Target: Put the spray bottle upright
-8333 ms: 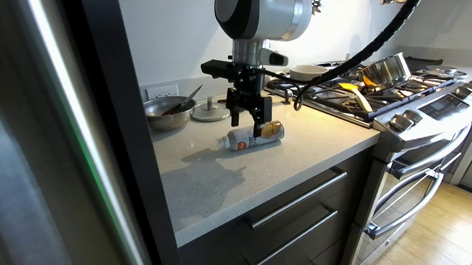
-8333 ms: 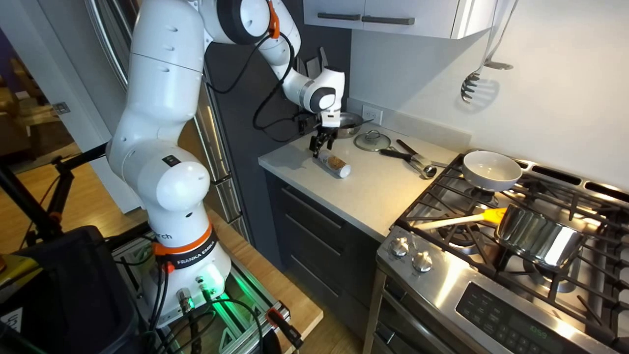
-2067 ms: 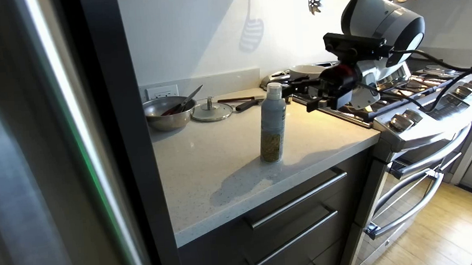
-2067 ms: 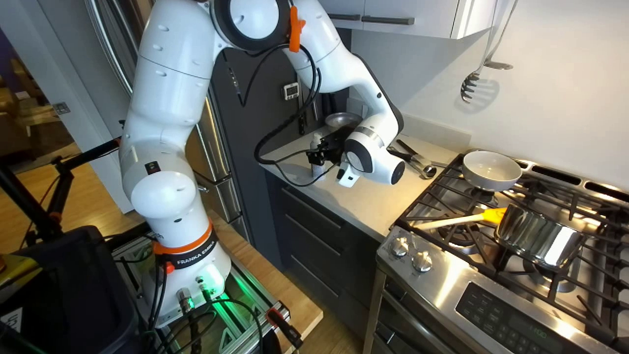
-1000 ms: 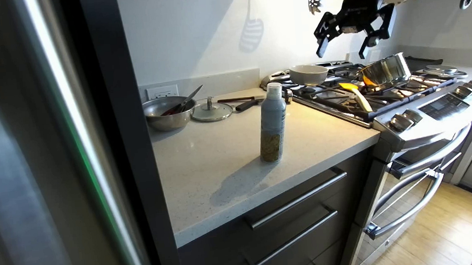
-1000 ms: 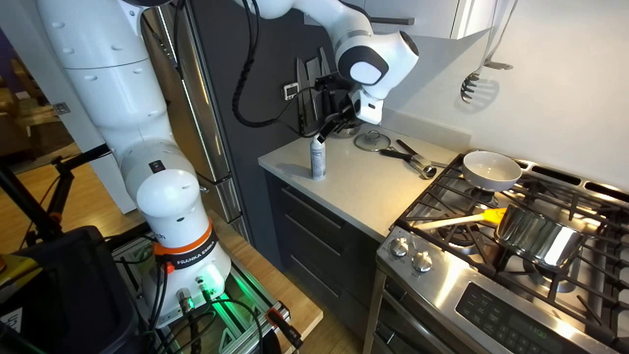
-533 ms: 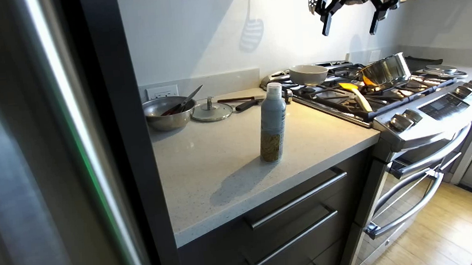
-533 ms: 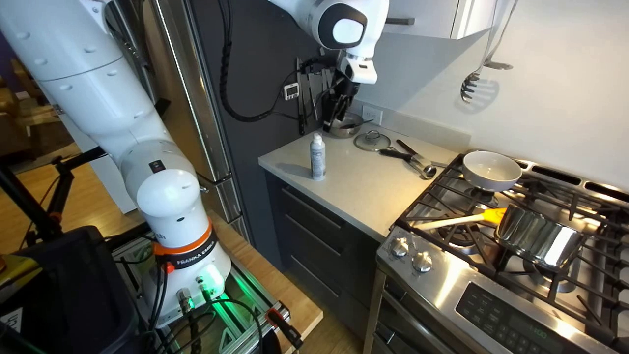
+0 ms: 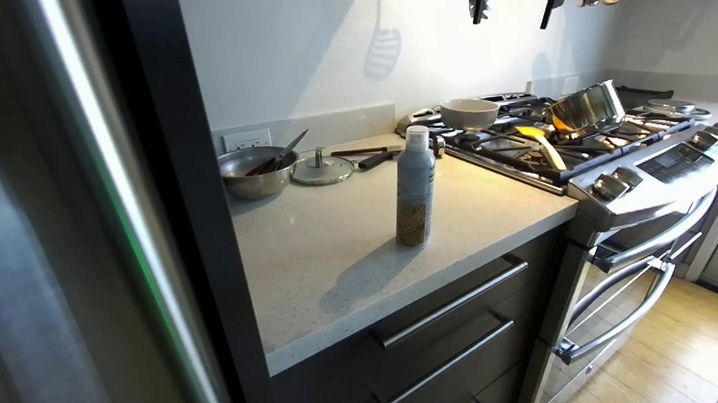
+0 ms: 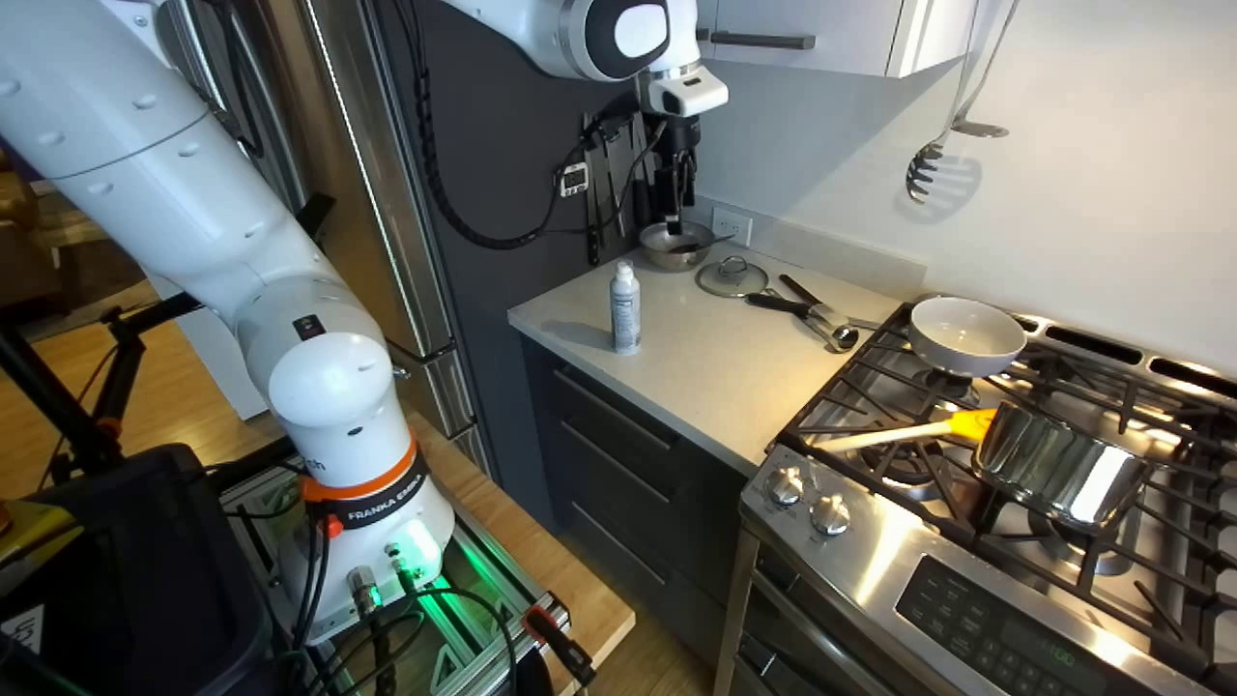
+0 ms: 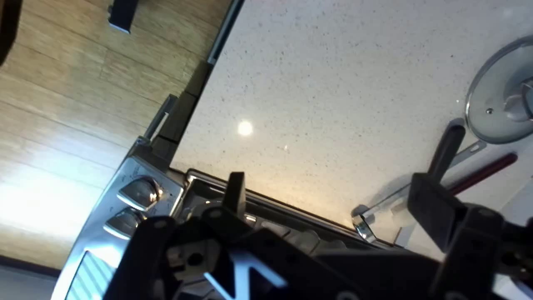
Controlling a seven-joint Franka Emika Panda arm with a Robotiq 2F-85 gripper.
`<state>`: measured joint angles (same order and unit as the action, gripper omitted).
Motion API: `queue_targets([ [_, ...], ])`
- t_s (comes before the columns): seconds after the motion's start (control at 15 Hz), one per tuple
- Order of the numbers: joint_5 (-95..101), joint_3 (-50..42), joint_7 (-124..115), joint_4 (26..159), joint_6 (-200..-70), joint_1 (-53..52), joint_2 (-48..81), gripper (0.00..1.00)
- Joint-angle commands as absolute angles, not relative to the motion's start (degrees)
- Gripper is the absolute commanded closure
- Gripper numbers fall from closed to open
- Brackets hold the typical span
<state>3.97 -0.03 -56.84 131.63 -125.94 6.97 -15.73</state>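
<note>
The spray bottle (image 9: 414, 191) stands upright on the counter (image 9: 311, 243), fairly near its front edge. It has a pale grey body, a white top and a tan label patch low on its side. It also stands upright in an exterior view (image 10: 626, 309), with nothing touching it. My gripper (image 9: 511, 24) is high in the air, well apart from the bottle, fingers pointing down. In the wrist view the gripper (image 11: 329, 183) is open, its two fingers wide apart with nothing between them. The bottle is out of the wrist view.
A metal bowl (image 9: 256, 182) with utensils, a glass lid (image 9: 322, 171) and dark-handled utensils (image 10: 807, 309) lie along the back of the counter. The stove holds a white bowl (image 10: 966, 348), a steel pot (image 10: 1058, 464) and a yellow spatula (image 10: 889, 437). Utensils (image 10: 925, 172) hang on the wall.
The bottle lay on its side under the gripper 8.3 s ago and stood upright beside it 2.1 s ago. Since then the gripper has moved up and away and turned downward; the bottle stayed still.
</note>
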Motion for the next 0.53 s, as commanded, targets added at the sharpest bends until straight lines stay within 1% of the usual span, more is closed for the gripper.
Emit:
queue_targets([
  [0.0,8.21,1.51,-58.98,135.42,-132.06,7.8,-18.36,0.0],
  [0.13,7.99,1.61,-59.01,136.03,-134.26,7.73,-18.5,0.0],
  [0.2,6.4,1.25,-57.44,133.49,-131.67,7.35,-16.83,0.0],
  [0.47,6.42,1.41,-57.43,133.96,-132.79,7.45,-17.04,0.0],
])
